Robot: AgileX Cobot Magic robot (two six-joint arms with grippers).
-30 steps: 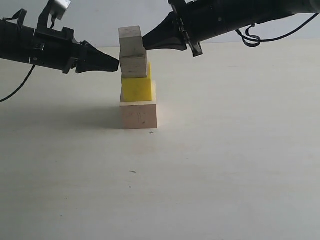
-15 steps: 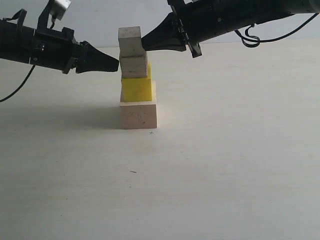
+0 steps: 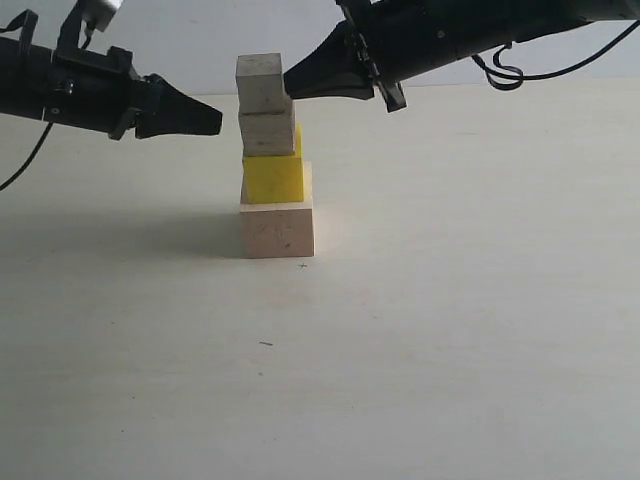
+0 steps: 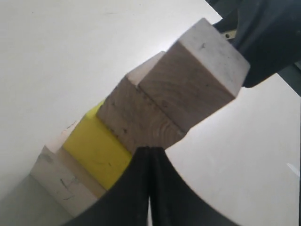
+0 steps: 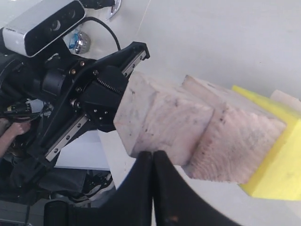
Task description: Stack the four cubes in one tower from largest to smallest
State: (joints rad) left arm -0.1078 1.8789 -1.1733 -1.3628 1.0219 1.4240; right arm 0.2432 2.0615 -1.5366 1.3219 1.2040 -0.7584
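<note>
Tower [image 3: 270,165]: complete, top cube [image 3: 260,83] sat left of centre.
Left claw [image 3: 218,122]: closed, empty, apart.
Right claw [image 3: 287,88]: closed, empty, against top cube.
Advice: nudge lightly.

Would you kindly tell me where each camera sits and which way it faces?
Exterior view: low over the white table, side-on to the four-cube tower; the left gripper left of it, the right gripper right of it.
Left wrist view: on the left arm, looking past its shut fingers at the tower; the right gripper beyond.
Right wrist view: on the right arm, past its shut fingers at the smallest pale pinkish wood cube; the left arm beyond.
Shared: both wrist views show the bright yellow cube.
</note>
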